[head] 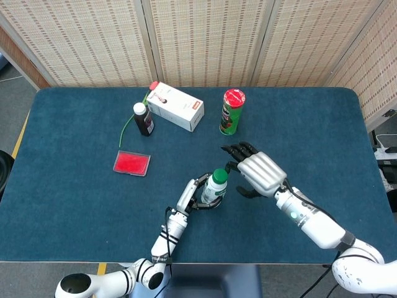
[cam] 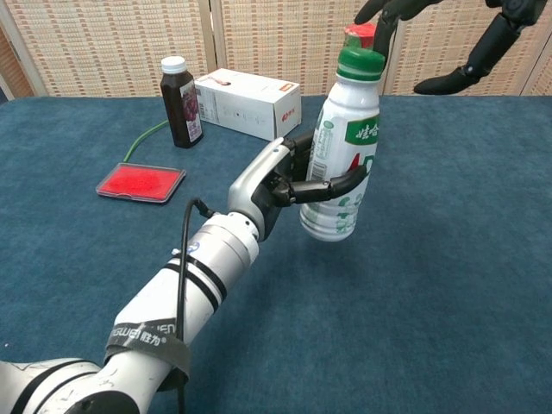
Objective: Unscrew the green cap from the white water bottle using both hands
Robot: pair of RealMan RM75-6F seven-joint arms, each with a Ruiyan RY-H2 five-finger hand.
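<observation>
Chest view: left robot hand grasps white bottle; right robot hand hovers released.

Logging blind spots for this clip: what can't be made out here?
- Right hand: chest view's top edge cuts off its palm; only dark fingers show.
- Whether it touches the green screw cap: unclear in both views.
- White plastic water bottle: in head view partly hidden by the left hand.
</observation>
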